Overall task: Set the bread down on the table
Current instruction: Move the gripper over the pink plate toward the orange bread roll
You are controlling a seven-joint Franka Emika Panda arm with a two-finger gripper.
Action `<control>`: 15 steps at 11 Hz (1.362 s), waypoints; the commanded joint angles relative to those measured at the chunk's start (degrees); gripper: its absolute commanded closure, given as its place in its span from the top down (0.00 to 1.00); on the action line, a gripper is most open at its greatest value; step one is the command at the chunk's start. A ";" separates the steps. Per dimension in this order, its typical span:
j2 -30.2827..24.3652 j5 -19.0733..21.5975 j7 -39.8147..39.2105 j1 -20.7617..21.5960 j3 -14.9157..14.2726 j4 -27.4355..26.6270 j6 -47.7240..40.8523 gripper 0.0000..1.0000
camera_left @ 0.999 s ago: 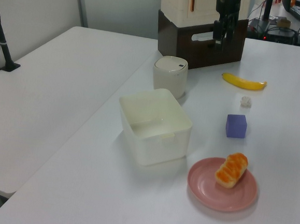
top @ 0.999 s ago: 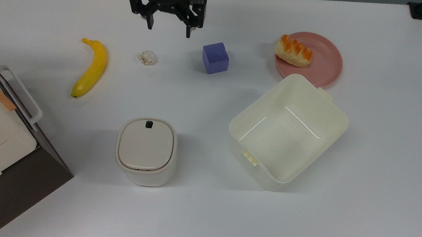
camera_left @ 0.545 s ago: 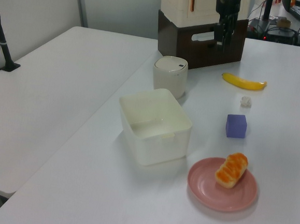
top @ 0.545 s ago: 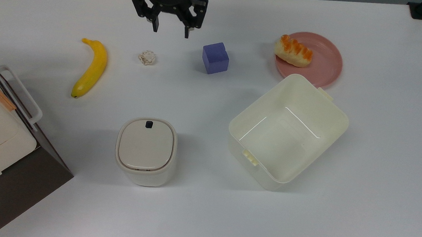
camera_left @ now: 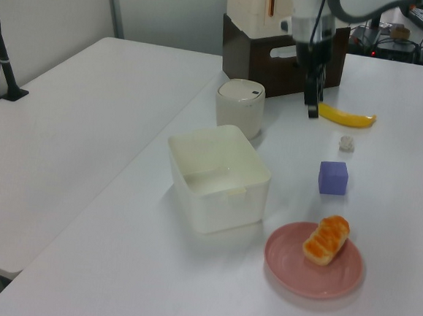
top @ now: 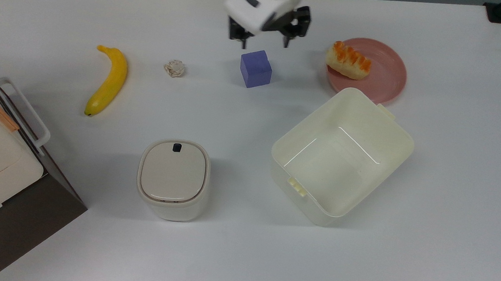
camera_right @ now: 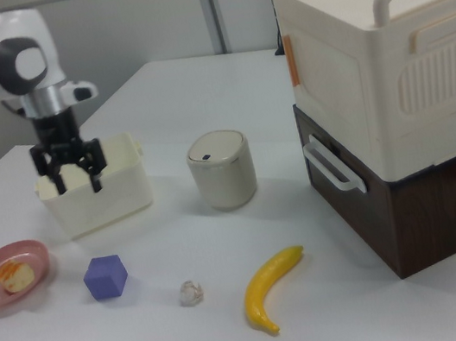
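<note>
The bread [top: 348,60], a cream roll with orange stripes, lies on the left part of a round pink plate [top: 385,75] near the far edge of the white table [top: 451,196]. In the left view the bread [camera_left: 326,239] rests on the plate [camera_left: 298,267] at the near right. My gripper [top: 265,42] hangs open and empty just behind a purple cube [top: 256,68], left of the plate in the top view. In the right view the gripper [camera_right: 78,185] hovers above the table, up and right of the bread [camera_right: 15,274].
An open cream box [top: 341,156] stands just in front of the plate. A lidded cream bin [top: 173,179], a banana [top: 107,80] and a small wrinkly ball [top: 174,68] lie further to the top view's left. A tall appliance [camera_right: 390,91] occupies that corner.
My gripper has swung to the top view's right, from behind the wrinkly ball to behind the purple cube, closer to the plate. It stays open. Nothing else moved.
</note>
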 commanded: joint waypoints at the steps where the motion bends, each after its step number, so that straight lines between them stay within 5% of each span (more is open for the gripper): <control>1: -1.61 0.91 -0.76 1.47 4.73 -4.99 3.14 0.87; 4: -0.83 0.30 -3.46 1.64 10.53 -5.70 4.02 0.87; 8: 2.69 -5.49 -21.10 2.35 18.00 -5.70 4.20 0.87; 12: 5.68 -10.95 -35.53 3.14 20.56 -7.10 4.20 0.91; 15: 5.86 -12.27 -35.92 3.84 23.55 -10.25 6.73 0.91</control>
